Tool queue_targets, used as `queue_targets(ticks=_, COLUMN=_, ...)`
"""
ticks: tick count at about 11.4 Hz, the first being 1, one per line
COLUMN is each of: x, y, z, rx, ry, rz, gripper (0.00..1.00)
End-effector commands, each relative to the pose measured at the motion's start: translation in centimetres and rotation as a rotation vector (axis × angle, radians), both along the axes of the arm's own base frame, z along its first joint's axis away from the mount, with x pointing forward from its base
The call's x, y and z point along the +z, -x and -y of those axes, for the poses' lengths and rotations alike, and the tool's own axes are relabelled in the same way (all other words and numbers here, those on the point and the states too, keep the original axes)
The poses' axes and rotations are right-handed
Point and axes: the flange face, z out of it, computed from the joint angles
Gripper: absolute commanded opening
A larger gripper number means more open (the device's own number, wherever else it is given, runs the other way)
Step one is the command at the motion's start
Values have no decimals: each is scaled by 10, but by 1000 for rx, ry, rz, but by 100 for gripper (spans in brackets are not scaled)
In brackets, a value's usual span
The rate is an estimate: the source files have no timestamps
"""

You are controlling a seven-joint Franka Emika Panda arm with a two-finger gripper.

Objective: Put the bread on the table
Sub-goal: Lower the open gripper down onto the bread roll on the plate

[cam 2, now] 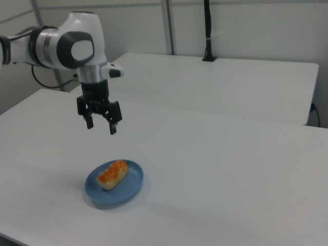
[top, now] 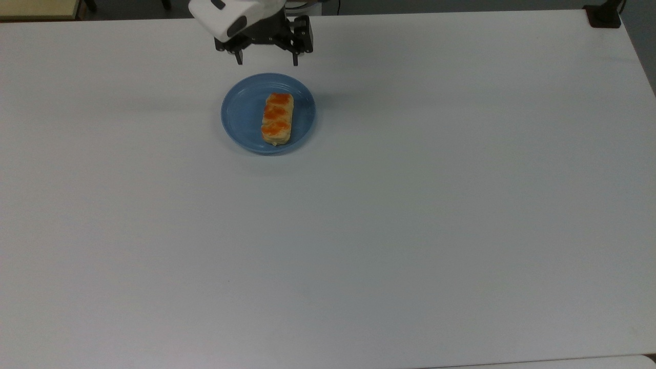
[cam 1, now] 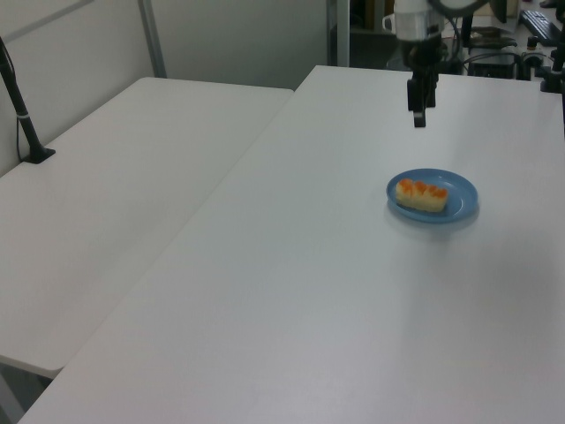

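Observation:
The bread, pale tan with three orange-glazed lumps, lies on a round blue plate on the white table. My gripper hangs open in the air, its black fingers pointing down with nothing between them. In the top view it sits just above the plate's upper edge; in the right view it hovers above and slightly left of the bread.
A second white table stands alongside. A black post is clamped to it, and another black mount sits at the top view's upper right corner. Cables and equipment lie beyond the table.

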Motion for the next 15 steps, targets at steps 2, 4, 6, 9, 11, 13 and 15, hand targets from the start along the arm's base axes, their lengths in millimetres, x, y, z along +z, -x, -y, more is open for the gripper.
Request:
queue_targets(ticks=2, x=-72, y=13, z=-9, rx=-51, ry=45, rz=34, gripper=100)
queue_targets(ticks=4, x=-103, y=21, z=-8, rx=-47, ry=54, rz=41, gripper=99)
queue_targets(ticks=6, x=-124, y=18, z=-6, rx=-29, ry=81, rz=18, gripper=97)
queue_targets(ticks=9, x=-162, y=10, z=-8, rx=-27, ry=88, rz=14, gripper=91)
queue_targets(ticks=11, x=-175, y=6, z=-17, rx=-37, ry=93, rz=28, gripper=81)
queue_targets(ticks=13, x=-187, y=5, z=-24, rx=-21, ry=107, rz=21, gripper=54)
queue_targets(ticks=15, x=-182, y=5, z=-20, rx=-25, ry=107, rz=22, gripper=31)
